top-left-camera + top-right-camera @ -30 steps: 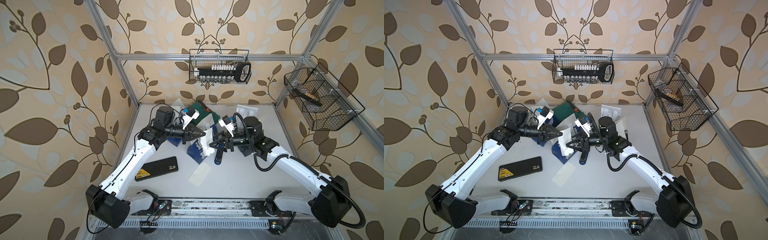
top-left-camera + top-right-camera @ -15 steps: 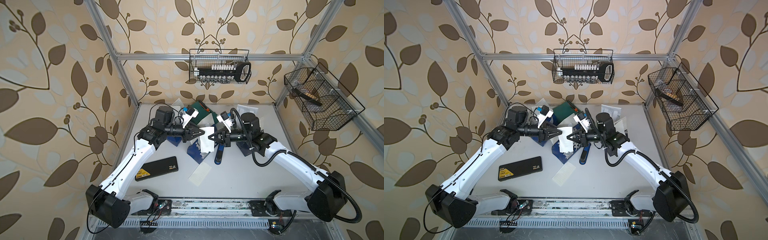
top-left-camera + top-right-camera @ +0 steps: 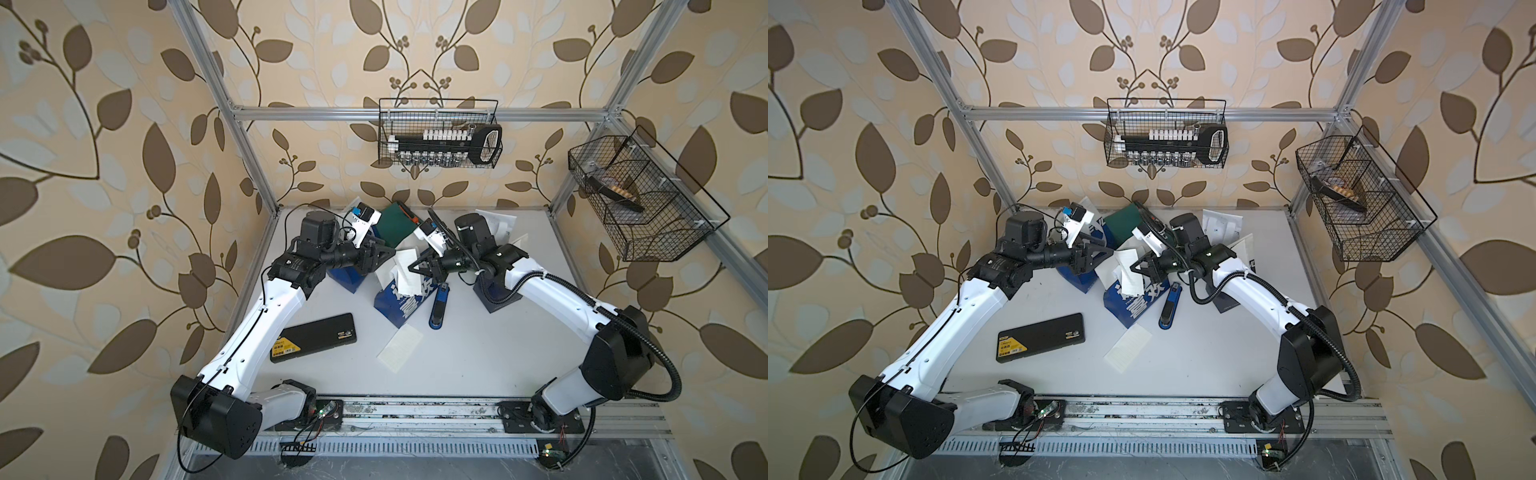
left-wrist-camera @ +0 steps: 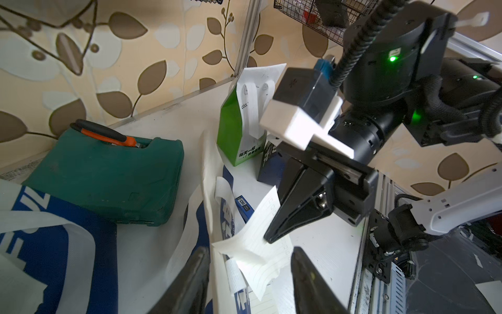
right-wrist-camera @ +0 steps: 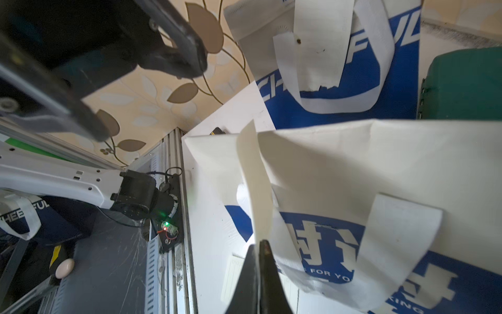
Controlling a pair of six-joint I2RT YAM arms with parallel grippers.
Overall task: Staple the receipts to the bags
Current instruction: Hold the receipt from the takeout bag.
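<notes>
Right jaws: the right gripper (image 5: 259, 244) is pressed closed on one end of a receipt (image 5: 255, 185). I see the slip stand up from the tips.
Left jaws: the left gripper (image 4: 248, 258) is about half open and grips nothing. Its fingers (image 4: 201, 261) stand just short of the crumpled end of the same receipt. They do not touch it.
Grippers: both point at each other, tips near, over the bag (image 3: 399, 305).
Receipt: held in the air just above the white top and handles of the bag.
Bag: navy and white, in the middle of the table (image 3: 478, 353), with the lettered face toward the top camera.
Stapler: the blue stapler (image 3: 439, 305) lies just beside the bag, on my right arm's side.
Second receipt: the second receipt (image 3: 400, 348) lies flat on the table near the bag's bottom.
Other bags: a green bag (image 4: 231, 130) stands behind the right gripper.
Further out: a green case (image 3: 397, 223) is at the back wall and a black box (image 3: 313, 343) lies beside the left arm.
</notes>
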